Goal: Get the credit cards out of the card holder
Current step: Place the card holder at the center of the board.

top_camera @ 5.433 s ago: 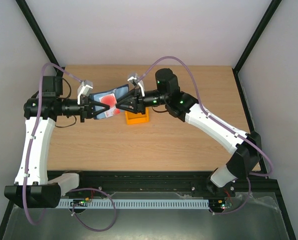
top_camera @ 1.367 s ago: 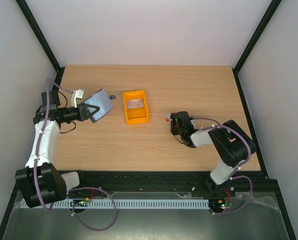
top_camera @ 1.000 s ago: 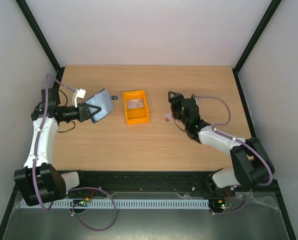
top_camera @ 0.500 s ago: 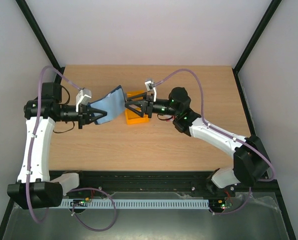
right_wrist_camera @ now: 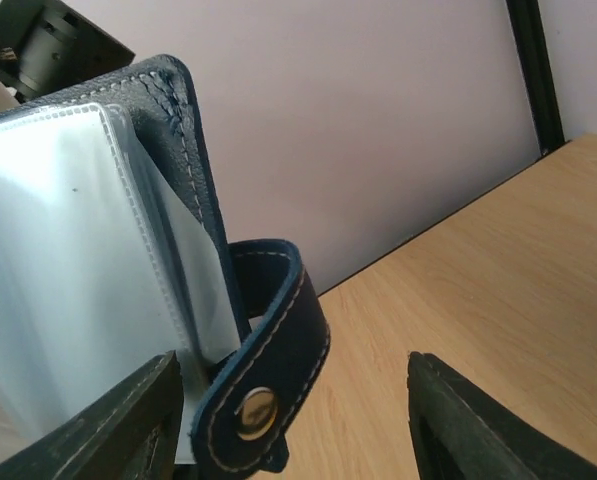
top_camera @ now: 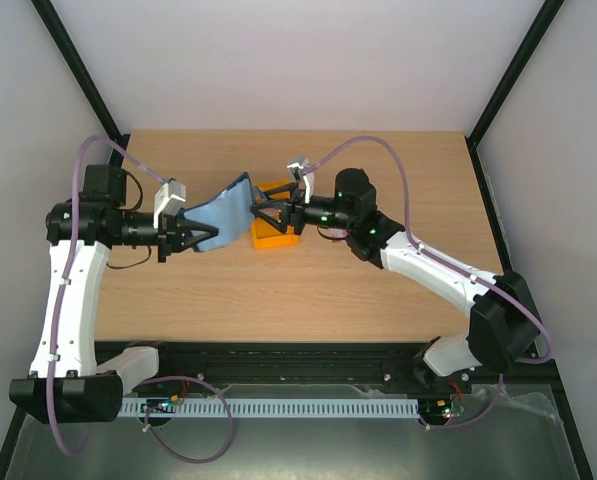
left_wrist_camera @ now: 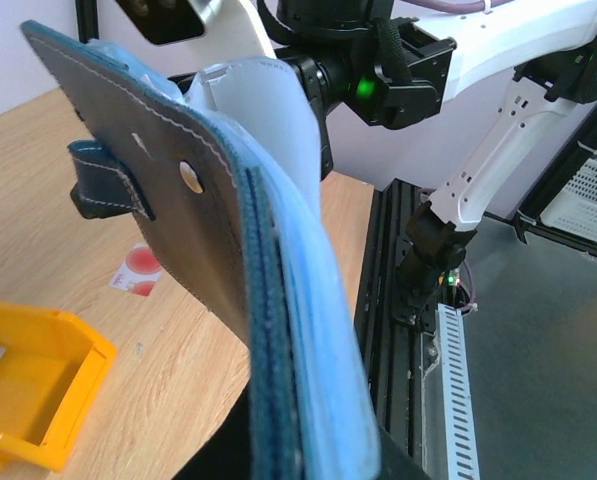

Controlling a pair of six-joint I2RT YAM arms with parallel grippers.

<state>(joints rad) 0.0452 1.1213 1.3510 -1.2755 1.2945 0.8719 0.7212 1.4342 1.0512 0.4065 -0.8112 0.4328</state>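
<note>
**Card holder** [top_camera: 223,208]: navy folding case, held clear of the bench [top_camera: 308,290] over its left-centre, just left of the orange bin [top_camera: 278,238]. Clamped at its lower end by the left fingers [top_camera: 186,236], shut tight on the cover. Long axis slanted up and away from that grip toward the right arm, free end highest. Opened out: dark cover on one side, stack of clear sleeves [right_wrist_camera: 68,250] on the other, snap tab [right_wrist_camera: 263,350] hanging loose off the free end.

**Cards:** one white card with a red spot [left_wrist_camera: 138,272] flat on the bench past the bin, on the right arm's side, well apart from the case. Pale sheet [left_wrist_camera: 268,120] showing at the sleeves' top edge; card or plastic, cannot tell.

**Right fingers** [top_camera: 262,212]: parted, empty, aimed at the free end, above the bin. In the right wrist view, tab and sleeve corner between the two fingers, touching neither as far as visible.

**Governing relation, by judgement:** sleeve openings facing the right arm, the nearer one. Pull probably along the long axis, away from the left grip. Risk of pinching tab or bare sleeve instead of a card.
</note>
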